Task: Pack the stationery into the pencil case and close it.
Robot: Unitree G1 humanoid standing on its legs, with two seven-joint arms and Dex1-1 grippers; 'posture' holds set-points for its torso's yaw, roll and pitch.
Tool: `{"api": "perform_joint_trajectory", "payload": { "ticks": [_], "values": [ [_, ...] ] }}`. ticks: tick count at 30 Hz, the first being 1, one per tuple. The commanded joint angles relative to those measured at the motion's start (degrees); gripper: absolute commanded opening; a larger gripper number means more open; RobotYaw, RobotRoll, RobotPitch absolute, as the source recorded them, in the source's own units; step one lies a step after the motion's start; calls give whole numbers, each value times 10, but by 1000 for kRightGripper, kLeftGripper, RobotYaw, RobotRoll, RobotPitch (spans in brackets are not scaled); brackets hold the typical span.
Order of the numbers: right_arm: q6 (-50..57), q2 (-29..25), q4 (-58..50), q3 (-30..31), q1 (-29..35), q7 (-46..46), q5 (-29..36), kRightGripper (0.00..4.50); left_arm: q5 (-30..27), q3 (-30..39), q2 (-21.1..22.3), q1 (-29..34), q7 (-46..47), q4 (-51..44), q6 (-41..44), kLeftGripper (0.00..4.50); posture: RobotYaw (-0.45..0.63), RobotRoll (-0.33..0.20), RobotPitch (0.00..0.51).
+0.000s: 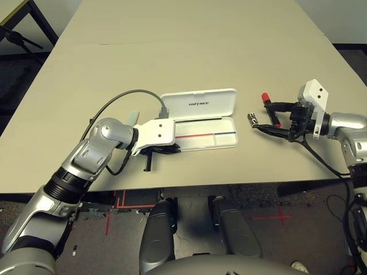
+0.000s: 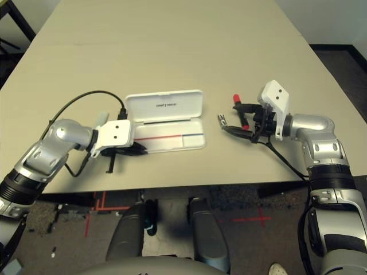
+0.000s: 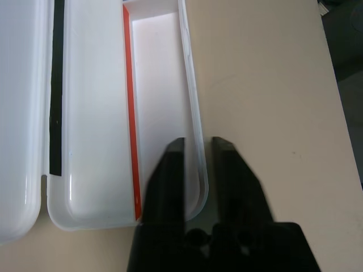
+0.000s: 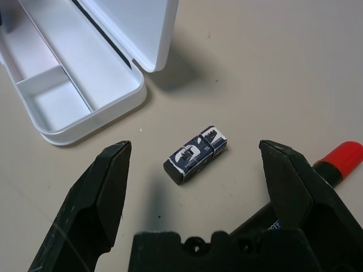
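The white pencil case lies open at mid table, its lid with dark lettering folded back; red and blue lines show inside. My left gripper straddles the tray's front wall at its left end, one finger inside and one outside, a little apart. A pale translucent stick lies behind my left wrist. My right gripper is wide open to the right of the case, over a small black-and-silver piece on the table. The red marker lies beside its far finger.
A black cable loops from my left wrist over the table left of the case. The table's front edge runs close below the case. Bare tabletop stretches behind the case and between the case and my right gripper.
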Motion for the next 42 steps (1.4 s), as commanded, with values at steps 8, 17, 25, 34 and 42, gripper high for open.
{"api": "perform_joint_trajectory", "payload": {
  "ticks": [8,17,25,34,42],
  "values": [
    [0,-1,7,11,-12,15,-2,4500,-34,58,26,33,-9,-43,-6,4468,-71,0,188],
    [89,-16,-38,-33,-18,-3,53,4500,-94,130,31,5,-18,-33,3,4468,-71,0,185],
    [350,-74,-170,-40,-22,-105,78,4500,-100,140,44,-11,-22,-40,5,4468,-72,0,181],
    [586,-59,-189,-25,-105,-260,56,4500,-99,130,40,-14,-13,-58,18,4468,-78,0,181],
    [578,-16,-116,9,-120,-319,28,4500,-96,122,34,-22,-11,-62,29,4468,-63,0,183]
  ]
}}
